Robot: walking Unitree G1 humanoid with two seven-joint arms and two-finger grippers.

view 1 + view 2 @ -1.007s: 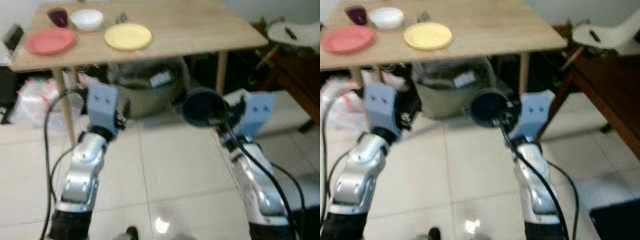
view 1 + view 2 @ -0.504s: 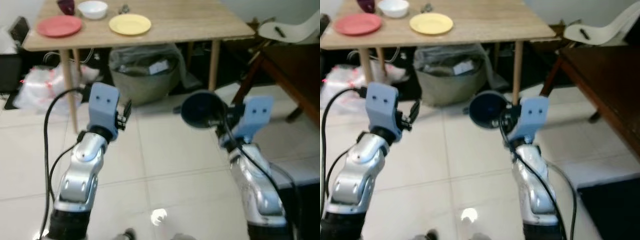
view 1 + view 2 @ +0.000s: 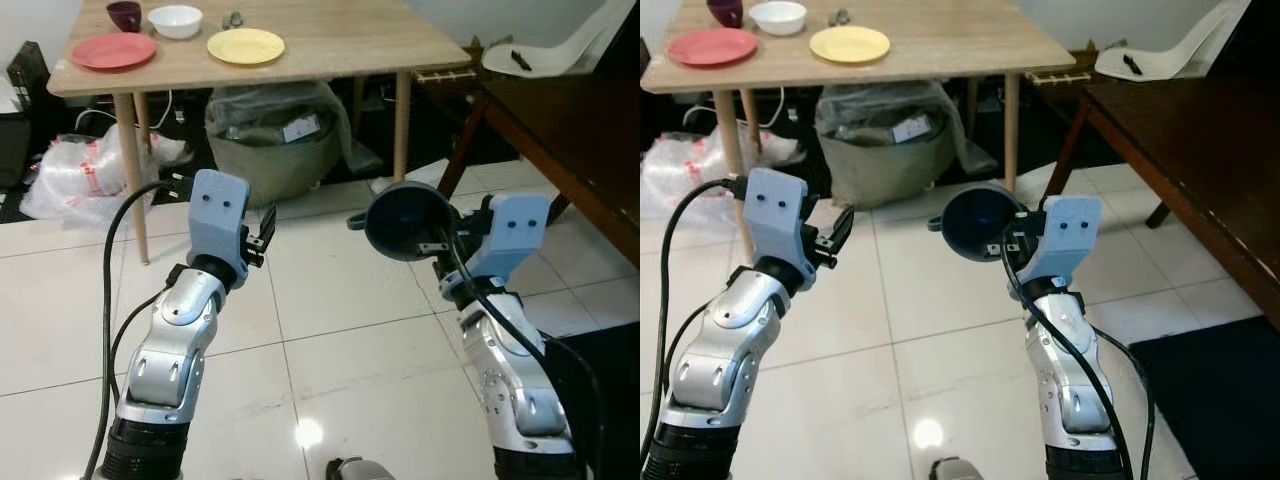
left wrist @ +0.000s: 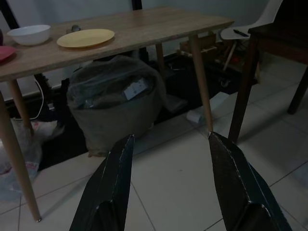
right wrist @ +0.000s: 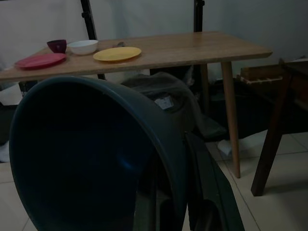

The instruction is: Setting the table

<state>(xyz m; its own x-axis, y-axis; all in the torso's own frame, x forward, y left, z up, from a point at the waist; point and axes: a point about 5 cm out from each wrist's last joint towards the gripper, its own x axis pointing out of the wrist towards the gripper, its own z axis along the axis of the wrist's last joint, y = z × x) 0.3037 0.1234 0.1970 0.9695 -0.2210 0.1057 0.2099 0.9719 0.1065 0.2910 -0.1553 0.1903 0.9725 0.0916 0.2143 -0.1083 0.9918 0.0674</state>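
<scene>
A dark blue mug [image 3: 405, 220] is held tilted on its side in front of me, well short of the table, with my right gripper [image 3: 434, 243] shut on its rim. In the right wrist view the mug [image 5: 86, 159] looms close, one finger [image 5: 208, 192] outside its wall. My left gripper [image 3: 262, 232] is open and holds nothing, its fingers [image 4: 111, 187] spread. On the far light wooden table [image 3: 340, 45] lie a red plate [image 3: 113, 50], a white bowl [image 3: 174, 20], a dark purple cup [image 3: 124, 14], a yellow plate [image 3: 245, 45] and some cutlery [image 3: 232, 18].
A grey sack [image 3: 275, 135] sits under the table, with white plastic bags [image 3: 80, 180] to its left. A dark wooden table [image 3: 570, 130] and a white chair [image 3: 545, 50] stand at the right. A dark mat [image 3: 1210, 390] lies on the tiled floor [image 3: 330, 330].
The camera has moved: the wooden table now looks smaller and farther off, and more of the dark table shows. The picture has sharpened. Both grippers hold as before.
</scene>
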